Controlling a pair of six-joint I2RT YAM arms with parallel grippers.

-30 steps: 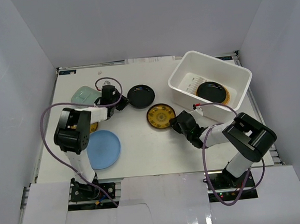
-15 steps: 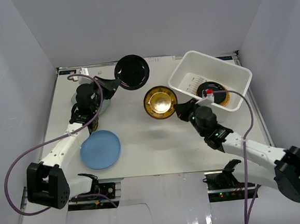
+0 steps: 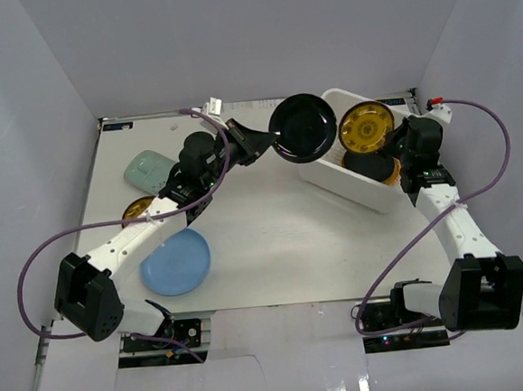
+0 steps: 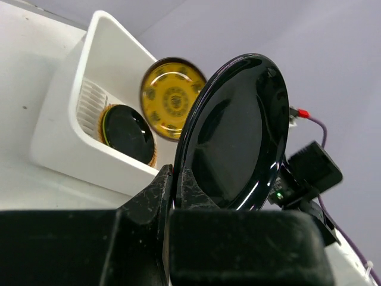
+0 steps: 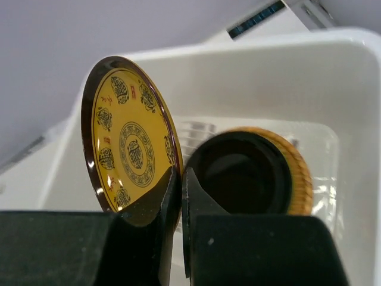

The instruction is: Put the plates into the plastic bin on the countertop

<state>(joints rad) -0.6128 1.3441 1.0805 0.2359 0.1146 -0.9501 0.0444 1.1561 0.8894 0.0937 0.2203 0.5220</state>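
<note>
While both arms are up in the air, I read the left gripper (image 4: 177, 179) as nearly closed, its fingers pinching the lower rim of a glossy black plate (image 3: 303, 128), which is held face up, raised off the countertop (image 3: 275, 249) just beside the left end of the plastic bin (image 3: 356, 191). On my right wrist view the right gripper (image 5: 181, 179) is clamped tight on the rim of a gold-patterned plate (image 5: 128, 146), and it hangs over the bin's interior with its patterned face turned upwards. Down in the bin I see a second black plate (image 5: 244, 173) lying flat on a woven orange-tan round (image 5: 300, 173). Out on the countertop, a light blue plate (image 3: 176, 261) lies near the left arm's base, a mint-green oblong (image 3: 146, 168) sits at the far left, and a gold-coloured rim (image 3: 138, 208) peeks out from under the left arm.
</note>
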